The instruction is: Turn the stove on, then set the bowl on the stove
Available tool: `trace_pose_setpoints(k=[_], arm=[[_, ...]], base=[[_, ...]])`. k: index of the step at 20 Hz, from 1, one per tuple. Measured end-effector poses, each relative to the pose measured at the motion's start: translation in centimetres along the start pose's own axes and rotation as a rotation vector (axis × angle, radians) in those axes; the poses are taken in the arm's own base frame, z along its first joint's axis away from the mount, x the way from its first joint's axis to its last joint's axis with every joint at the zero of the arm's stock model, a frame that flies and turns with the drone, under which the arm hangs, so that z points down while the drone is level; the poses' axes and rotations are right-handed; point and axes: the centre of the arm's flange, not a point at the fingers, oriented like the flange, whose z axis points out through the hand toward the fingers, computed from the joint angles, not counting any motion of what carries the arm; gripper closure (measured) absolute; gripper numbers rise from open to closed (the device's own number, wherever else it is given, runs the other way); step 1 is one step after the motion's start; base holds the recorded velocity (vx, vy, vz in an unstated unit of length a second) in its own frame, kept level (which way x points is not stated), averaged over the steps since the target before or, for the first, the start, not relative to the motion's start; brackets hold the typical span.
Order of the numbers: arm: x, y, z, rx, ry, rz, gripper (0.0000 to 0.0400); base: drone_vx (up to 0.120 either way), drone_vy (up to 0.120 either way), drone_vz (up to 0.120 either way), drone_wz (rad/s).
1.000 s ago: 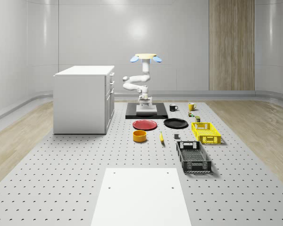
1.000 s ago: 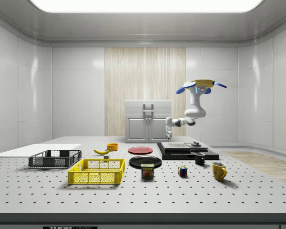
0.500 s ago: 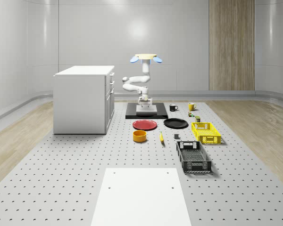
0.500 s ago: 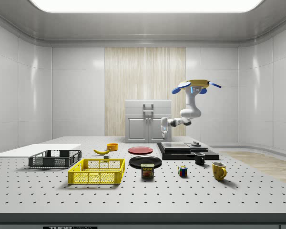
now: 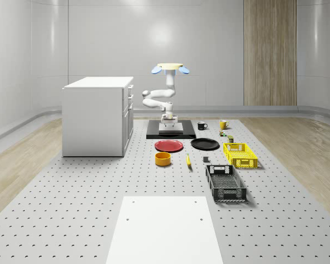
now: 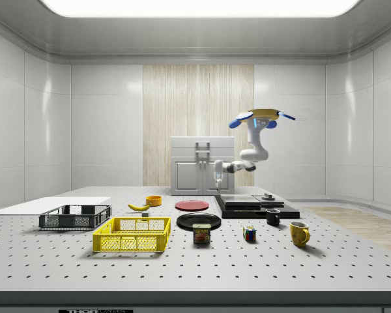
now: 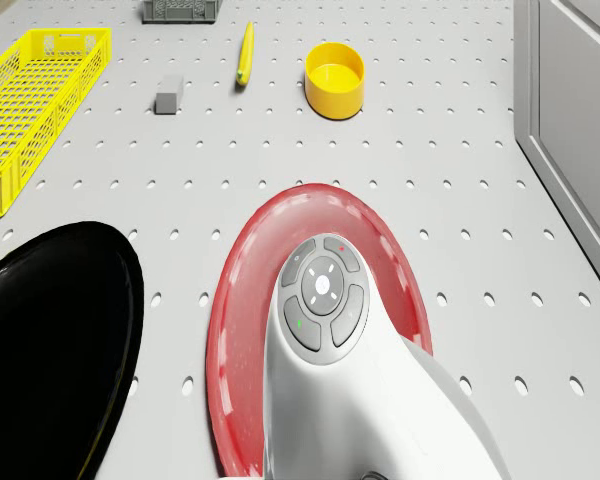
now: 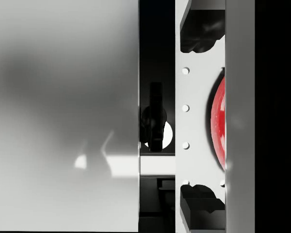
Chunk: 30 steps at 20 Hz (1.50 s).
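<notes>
The yellow bowl (image 5: 163,159) stands on the table in front of the red plate (image 5: 169,146); it is also in the side view (image 6: 154,201) and the drone view (image 7: 335,79). The black stove (image 5: 171,132) with its silver top (image 6: 255,205) lies behind the red plate. The drone (image 5: 169,68) hovers above the stove (image 6: 260,119). Its arm bends down, and the gripper (image 5: 169,120) hangs over the stove's front edge, towards the red plate (image 6: 217,179). In the wrist view the gripper (image 8: 202,119) is open, its fingers (image 8: 202,31) wide apart with nothing between them.
A white cabinet (image 5: 98,115) stands at the whole-scene view's left. A black plate (image 5: 204,144), banana (image 5: 188,160), yellow basket (image 5: 240,155), black basket (image 5: 225,183), two mugs (image 5: 202,126) and a can (image 6: 201,233) lie to the right. A white sheet (image 5: 164,230) lies in front.
Drone and arm have shifted towards the side view's left. The gripper has moved from over the stove top to its front edge, nearer the red plate.
</notes>
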Motion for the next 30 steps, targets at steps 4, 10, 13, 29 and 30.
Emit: trace_pose_setpoints(k=[4,10,13,29,30], arm=[[0.0,0.0,0.0,0.0,0.0,0.0,0.0],[0.0,0.0,0.0,0.0,0.0,0.0,0.0],[0.0,0.0,0.0,0.0,0.0,0.0,0.0],[0.0,0.0,0.0,0.0,0.0,0.0,0.0],[0.0,0.0,0.0,0.0,0.0,0.0,0.0]], base=[[0.12,0.0,0.0,0.0],[0.12,0.0,0.0,0.0],[0.12,0.0,0.0,0.0],[0.12,0.0,0.0,0.0],[0.12,0.0,0.0,0.0]])
